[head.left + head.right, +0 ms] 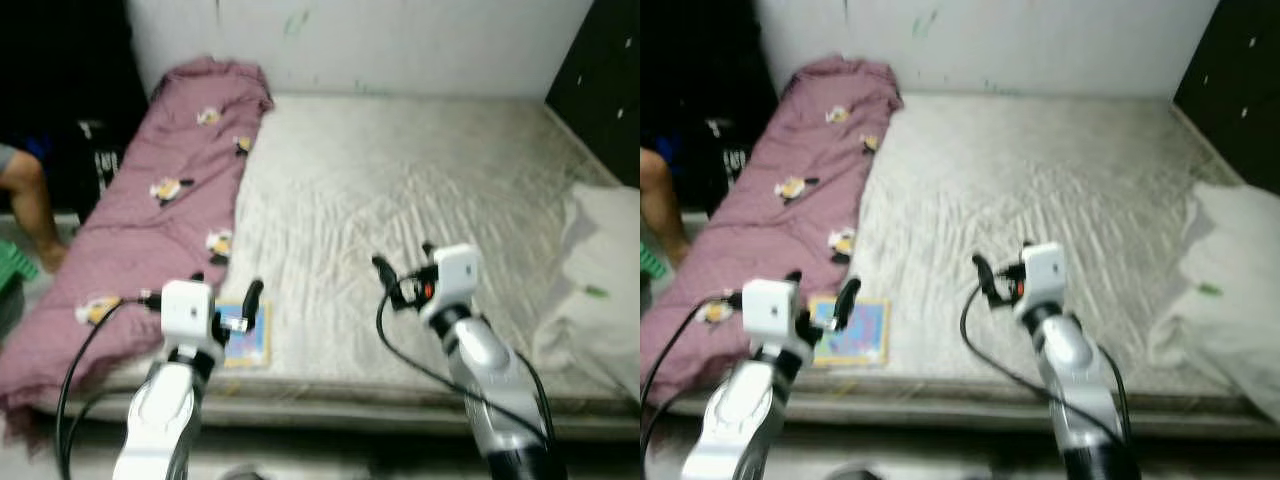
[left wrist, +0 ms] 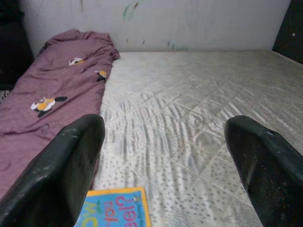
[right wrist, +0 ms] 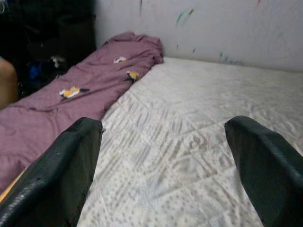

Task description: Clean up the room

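Observation:
A pale quilted mattress (image 1: 400, 170) lies before me. Along its left side stretches a rumpled purple blanket (image 1: 150, 200) with small cartoon prints. A blue picture book (image 1: 247, 335) with a yellow border lies flat near the mattress's front edge, beside the blanket. My left gripper (image 1: 226, 288) hovers open well above the book's height, pointing level, nothing between its fingers; the left wrist view has the book (image 2: 113, 209) at the bottom of the picture. My right gripper (image 1: 404, 258) is open and empty over the bare middle of the mattress.
A white pillow (image 1: 600, 270) lies at the mattress's right edge. A person's bare leg (image 1: 30, 205) and something green (image 1: 12, 265) are at the far left, beside the bed. A white wall (image 1: 400, 40) backs the bed and dark furniture (image 1: 600, 70) stands at the right.

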`<state>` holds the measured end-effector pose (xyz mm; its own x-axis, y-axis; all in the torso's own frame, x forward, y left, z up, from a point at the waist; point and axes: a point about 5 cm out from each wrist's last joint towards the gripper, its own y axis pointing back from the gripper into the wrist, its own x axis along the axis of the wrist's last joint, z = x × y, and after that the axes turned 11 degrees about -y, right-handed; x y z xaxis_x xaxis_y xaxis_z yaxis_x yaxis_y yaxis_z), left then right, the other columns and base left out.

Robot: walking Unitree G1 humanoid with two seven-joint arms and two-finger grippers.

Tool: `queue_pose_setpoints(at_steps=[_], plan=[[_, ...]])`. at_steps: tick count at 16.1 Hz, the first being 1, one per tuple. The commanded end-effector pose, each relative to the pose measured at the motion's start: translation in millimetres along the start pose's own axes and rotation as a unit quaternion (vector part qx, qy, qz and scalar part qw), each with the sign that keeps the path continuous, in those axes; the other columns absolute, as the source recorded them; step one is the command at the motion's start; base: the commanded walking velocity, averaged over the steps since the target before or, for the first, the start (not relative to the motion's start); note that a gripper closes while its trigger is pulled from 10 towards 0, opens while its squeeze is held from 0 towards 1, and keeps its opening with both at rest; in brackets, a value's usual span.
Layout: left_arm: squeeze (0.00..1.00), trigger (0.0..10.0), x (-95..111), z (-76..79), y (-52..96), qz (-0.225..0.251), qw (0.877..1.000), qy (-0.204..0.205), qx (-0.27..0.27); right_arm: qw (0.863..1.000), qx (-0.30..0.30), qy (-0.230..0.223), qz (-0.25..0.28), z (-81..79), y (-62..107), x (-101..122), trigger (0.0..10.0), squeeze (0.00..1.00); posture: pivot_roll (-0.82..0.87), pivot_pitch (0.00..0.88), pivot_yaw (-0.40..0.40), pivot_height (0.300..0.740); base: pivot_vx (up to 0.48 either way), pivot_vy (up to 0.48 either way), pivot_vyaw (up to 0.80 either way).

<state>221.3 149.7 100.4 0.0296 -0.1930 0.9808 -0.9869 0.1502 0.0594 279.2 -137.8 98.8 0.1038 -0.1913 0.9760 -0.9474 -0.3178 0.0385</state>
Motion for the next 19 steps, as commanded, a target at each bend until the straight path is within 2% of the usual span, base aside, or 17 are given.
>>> queue_pose_setpoints(at_steps=[1,9,16,19], plan=[[0.00,10.0,2.6,-1.1,-1.5,0.004,1.000,0.001,0.002,1.000,0.014,0.009,0.010,-3.8,-2.2,5.9,10.0,0.00,0.02,0.031,-0.025,0.740,0.000,-0.319,0.00],[0.00,10.0,2.2,0.3,-3.0,0.005,1.000,0.002,-0.001,1.000,0.016,0.013,0.008,-2.9,-2.9,5.6,10.0,0.00,0.02,0.024,-0.027,0.740,0.000,-0.316,0.00],[0.00,10.0,5.7,0.8,-3.0,0.023,1.000,0.010,-0.011,1.000,0.012,0.010,0.008,-2.2,-2.8,5.2,10.0,0.00,0.02,0.021,-0.023,0.740,0.000,0.000,0.06],[0.00,10.0,7.1,2.4,-2.7,0.029,0.999,0.014,-0.021,1.000,0.008,0.008,0.010,-1.3,-1.8,5.4,10.0,0.00,0.01,0.017,-0.018,0.740,0.311,0.000,0.00]])
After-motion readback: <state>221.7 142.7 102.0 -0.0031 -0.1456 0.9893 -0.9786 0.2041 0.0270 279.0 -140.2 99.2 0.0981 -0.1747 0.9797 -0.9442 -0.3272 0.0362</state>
